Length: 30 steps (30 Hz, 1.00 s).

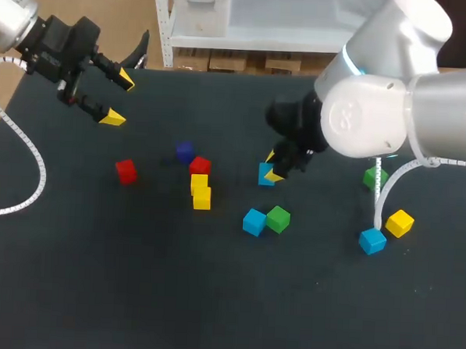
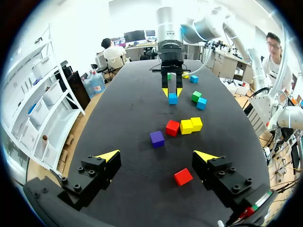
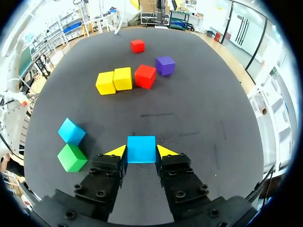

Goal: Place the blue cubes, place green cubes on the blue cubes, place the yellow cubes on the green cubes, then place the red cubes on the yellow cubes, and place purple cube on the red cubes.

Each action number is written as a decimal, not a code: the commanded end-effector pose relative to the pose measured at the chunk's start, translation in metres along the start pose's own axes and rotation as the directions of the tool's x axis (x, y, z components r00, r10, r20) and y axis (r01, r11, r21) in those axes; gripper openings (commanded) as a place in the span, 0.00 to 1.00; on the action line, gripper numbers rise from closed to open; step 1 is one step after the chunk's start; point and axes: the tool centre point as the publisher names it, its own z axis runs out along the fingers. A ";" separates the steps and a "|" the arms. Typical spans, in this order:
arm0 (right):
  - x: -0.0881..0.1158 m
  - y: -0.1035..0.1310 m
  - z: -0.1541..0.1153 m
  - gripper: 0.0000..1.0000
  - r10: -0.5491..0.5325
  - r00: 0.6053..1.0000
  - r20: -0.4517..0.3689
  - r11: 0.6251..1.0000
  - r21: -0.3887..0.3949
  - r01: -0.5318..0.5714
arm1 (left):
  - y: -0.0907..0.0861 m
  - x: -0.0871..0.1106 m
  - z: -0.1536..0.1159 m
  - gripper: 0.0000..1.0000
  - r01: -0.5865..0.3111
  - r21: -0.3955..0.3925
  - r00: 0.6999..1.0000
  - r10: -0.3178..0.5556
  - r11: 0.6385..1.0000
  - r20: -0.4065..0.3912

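My right gripper (image 1: 274, 167) is shut on a blue cube (image 3: 141, 149), low over the table's middle; I cannot tell whether the cube touches the table. The same cube (image 2: 173, 98) shows between its yellow tips in the left wrist view. Ahead of it lie two yellow cubes (image 3: 114, 80), a red cube (image 3: 145, 76) and a purple cube (image 3: 164, 65) in a row, with another red cube (image 3: 137, 45) farther off. A blue cube (image 1: 254, 222) and a green cube (image 1: 277, 218) touch each other nearby. My left gripper (image 1: 120, 98) hangs open and empty at the far left.
At the right lie a green cube (image 1: 371, 178) partly behind my right arm's white cable, a yellow cube (image 1: 399, 222) and a blue cube (image 1: 372, 241). A lone red cube (image 1: 125, 170) sits left of the row. The table's near half is bare black mat (image 1: 211, 298).
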 end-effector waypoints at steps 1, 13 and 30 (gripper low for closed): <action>-0.002 -0.003 0.002 0.00 -0.001 1.000 -0.003 1.000 -0.006 0.001 | -0.001 0.001 0.000 1.00 -0.003 -0.003 1.000 0.003 1.000 0.002; -0.006 -0.004 0.003 0.00 -0.004 1.000 -0.004 1.000 -0.007 0.004 | -0.001 0.001 0.000 1.00 -0.003 -0.003 1.000 0.003 1.000 0.002; -0.007 -0.004 0.006 0.00 -0.019 1.000 -0.015 1.000 -0.009 0.018 | -0.001 0.001 0.000 1.00 -0.003 -0.003 1.000 0.003 1.000 0.002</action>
